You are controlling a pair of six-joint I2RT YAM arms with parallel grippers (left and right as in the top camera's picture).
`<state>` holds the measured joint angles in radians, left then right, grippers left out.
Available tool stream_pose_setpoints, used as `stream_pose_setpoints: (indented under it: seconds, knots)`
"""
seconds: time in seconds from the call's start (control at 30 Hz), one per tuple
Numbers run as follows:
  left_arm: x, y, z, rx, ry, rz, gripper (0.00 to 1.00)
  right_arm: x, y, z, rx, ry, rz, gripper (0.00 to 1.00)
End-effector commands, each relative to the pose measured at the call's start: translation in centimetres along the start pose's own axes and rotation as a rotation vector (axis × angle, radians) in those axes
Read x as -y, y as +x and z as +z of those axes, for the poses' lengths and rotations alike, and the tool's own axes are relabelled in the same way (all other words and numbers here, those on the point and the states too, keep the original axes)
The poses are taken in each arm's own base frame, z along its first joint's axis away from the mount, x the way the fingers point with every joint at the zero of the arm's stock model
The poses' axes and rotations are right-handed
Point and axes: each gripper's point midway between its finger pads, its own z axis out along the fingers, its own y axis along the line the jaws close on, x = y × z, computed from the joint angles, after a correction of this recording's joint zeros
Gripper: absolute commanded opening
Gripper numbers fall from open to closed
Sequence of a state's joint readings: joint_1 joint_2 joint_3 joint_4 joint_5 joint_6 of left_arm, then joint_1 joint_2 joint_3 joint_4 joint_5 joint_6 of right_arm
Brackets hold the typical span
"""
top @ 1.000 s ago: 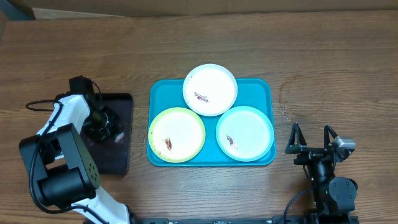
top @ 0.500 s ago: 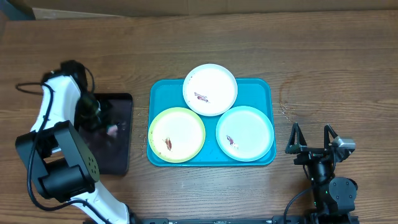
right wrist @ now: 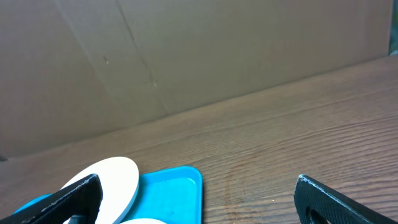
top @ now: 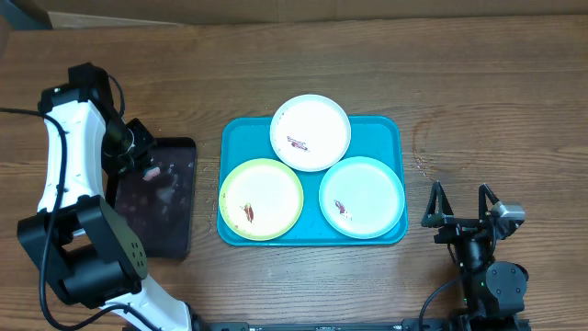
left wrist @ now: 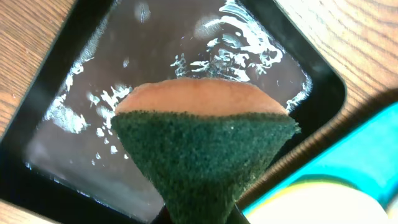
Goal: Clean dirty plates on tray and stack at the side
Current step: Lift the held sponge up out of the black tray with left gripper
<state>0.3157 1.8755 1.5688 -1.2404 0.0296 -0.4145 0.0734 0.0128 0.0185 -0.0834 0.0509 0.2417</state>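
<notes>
The turquoise tray (top: 241, 138) holds three dirty plates with brown-red smears: a white one (top: 310, 131) at the back, a yellow-green rimmed one (top: 261, 199) at front left and a mint rimmed one (top: 361, 196) at front right. My left gripper (top: 140, 158) hangs over the far end of a black tray (top: 165, 230), shut on a sponge (left wrist: 202, 146) with a dark green scouring face and an orange back. My right gripper (top: 457, 195) hovers open above the table to the right of the turquoise tray, nothing between its fingers (right wrist: 62, 202).
The narrow black tray (left wrist: 74, 143) left of the turquoise tray holds a shallow film of water. A brown cardboard wall (right wrist: 186, 56) runs along the table's far edge. Bare wood lies between the turquoise tray (right wrist: 174, 186) and my right gripper.
My left arm has swung toward the far left, carrying the sponge up off the middle of the black tray to its far end. The right arm and the plates have not moved.
</notes>
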Motion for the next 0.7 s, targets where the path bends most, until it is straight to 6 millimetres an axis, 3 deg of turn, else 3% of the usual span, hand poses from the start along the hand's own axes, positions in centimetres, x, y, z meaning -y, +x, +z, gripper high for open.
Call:
stream_pose_setpoints:
  seconds: [0.0, 0.1, 0.2, 0.3, 0.53, 0.67]
  knots:
    - [-1.3, 0.8, 2.2, 0.000, -0.056, 0.017, 0.04, 0.1, 0.2, 0.0, 0.001, -0.002, -0.003, 1.00]
    - [-1.0, 1.7, 4.0, -0.029, -0.023, 0.017, 0.04, 0.1, 0.3, 0.0, 0.000, -0.002, -0.003, 1.00]
    - [-1.0, 1.6, 3.4, -0.027, -0.022, 0.039, 0.04, 0.1, 0.2, 0.0, 0.001, -0.002, -0.003, 1.00]
    - [-0.7, 1.1, 1.1, -0.011, -0.015, 0.062, 0.04, 0.1, 0.3, 0.0, 0.000, -0.002, -0.003, 1.00]
    - [0.1, 0.4, -6.2, 0.083, 0.033, 0.085, 0.04, 0.1, 0.2, 0.0, 0.001, -0.002, -0.003, 1.00]
    - [0.2, 0.8, -6.8, 0.129, 0.027, 0.094, 0.04, 0.1, 0.2, 0.0, 0.001, -0.002, -0.003, 1.00]
